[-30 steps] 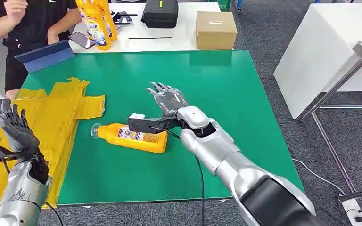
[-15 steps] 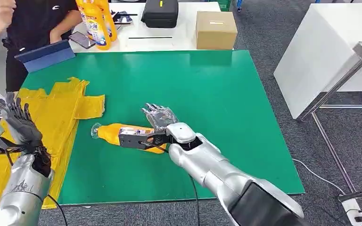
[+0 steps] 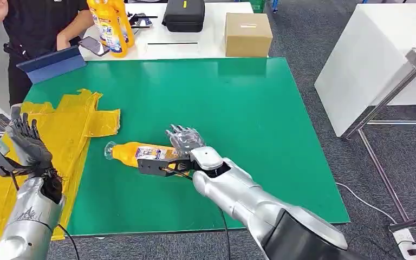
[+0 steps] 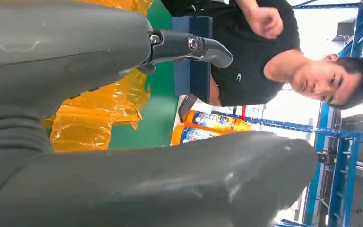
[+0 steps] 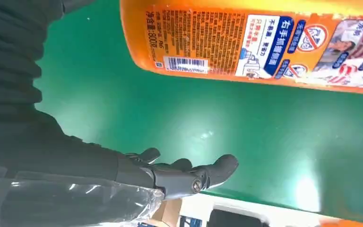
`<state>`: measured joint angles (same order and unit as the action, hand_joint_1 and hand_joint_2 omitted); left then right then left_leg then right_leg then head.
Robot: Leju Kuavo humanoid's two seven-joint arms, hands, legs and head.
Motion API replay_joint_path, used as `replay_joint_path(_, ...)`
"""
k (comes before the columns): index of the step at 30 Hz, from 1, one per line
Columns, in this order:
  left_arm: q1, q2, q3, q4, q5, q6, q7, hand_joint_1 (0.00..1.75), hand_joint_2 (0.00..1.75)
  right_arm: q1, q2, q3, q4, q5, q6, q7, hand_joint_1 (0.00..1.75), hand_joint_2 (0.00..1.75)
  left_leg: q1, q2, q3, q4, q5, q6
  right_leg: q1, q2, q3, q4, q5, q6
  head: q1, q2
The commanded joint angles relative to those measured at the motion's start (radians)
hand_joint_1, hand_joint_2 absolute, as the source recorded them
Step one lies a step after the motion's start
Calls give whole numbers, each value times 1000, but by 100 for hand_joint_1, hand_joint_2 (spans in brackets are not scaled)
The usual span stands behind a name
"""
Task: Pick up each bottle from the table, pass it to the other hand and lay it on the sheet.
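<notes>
An orange bottle (image 3: 141, 153) with a clear cap lies on its side on the green table (image 3: 238, 97), cap toward the yellow sheet (image 3: 59, 135). My right hand (image 3: 187, 142) hovers at the bottle's base end with fingers spread, holding nothing. The right wrist view has the bottle's label (image 5: 274, 42) close above the green surface and the fingers (image 5: 194, 175) apart from it. My left hand (image 3: 27, 145) is raised over the sheet's near left part, fingers apart and empty.
A person (image 3: 38, 21) stands at the far left behind a blue tablet (image 3: 51, 63). More orange bottles (image 3: 111, 24), a black case (image 3: 184, 15) and a cardboard box (image 3: 247, 33) sit on the white table behind. A white table (image 3: 374, 65) stands to the right.
My right hand has lowered near the bottle's base end. The left hand shifted slightly. The bottle has not moved.
</notes>
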<state>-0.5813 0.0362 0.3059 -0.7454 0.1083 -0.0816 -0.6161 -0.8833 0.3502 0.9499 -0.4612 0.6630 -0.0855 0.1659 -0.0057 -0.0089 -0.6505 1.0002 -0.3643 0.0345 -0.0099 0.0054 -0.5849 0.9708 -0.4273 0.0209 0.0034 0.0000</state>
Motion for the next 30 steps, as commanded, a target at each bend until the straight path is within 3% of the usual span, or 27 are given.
replay_joint_path(1, -12, -16, 13, 7, -1, 7, -54, 0, 0, -40, -1, 91, 65, -28, 30, 8, 0, 175, 0, -1, 2, 0, -1, -2, 0, -1, 3, 0, -1, -1, 0, 0)
replay_joint_path(11, 9, -17, 20, -16, -11, -3, -46, 0, 0, -34, -1, 190, 103, -132, 71, 26, 0, 175, 0, 0, 4, 0, -2, -3, 0, -1, 5, 0, -2, -1, 0, 0)
replay_joint_path(23, 3, -15, 12, 4, -2, -2, -46, 0, 0, -30, -1, 236, 150, -140, 83, 58, 0, 175, 0, -1, 3, 0, -1, -2, 0, -1, 3, 0, -1, -1, 0, 0)
replay_joint_path(26, 4, -14, 12, 4, -1, -3, -46, 0, 0, -29, -1, 236, 150, -140, 83, 58, 0, 175, 0, 0, 8, 1, -4, -4, 0, -2, 8, 1, -4, -2, 0, 0)
replay_joint_path(30, 8, -13, 14, 0, 1, -2, -46, 0, 0, -30, -1, 241, 150, -140, 88, 59, 0, 175, 0, -1, 3, 0, -1, -2, 0, -1, 3, 0, -1, -1, 0, 0)
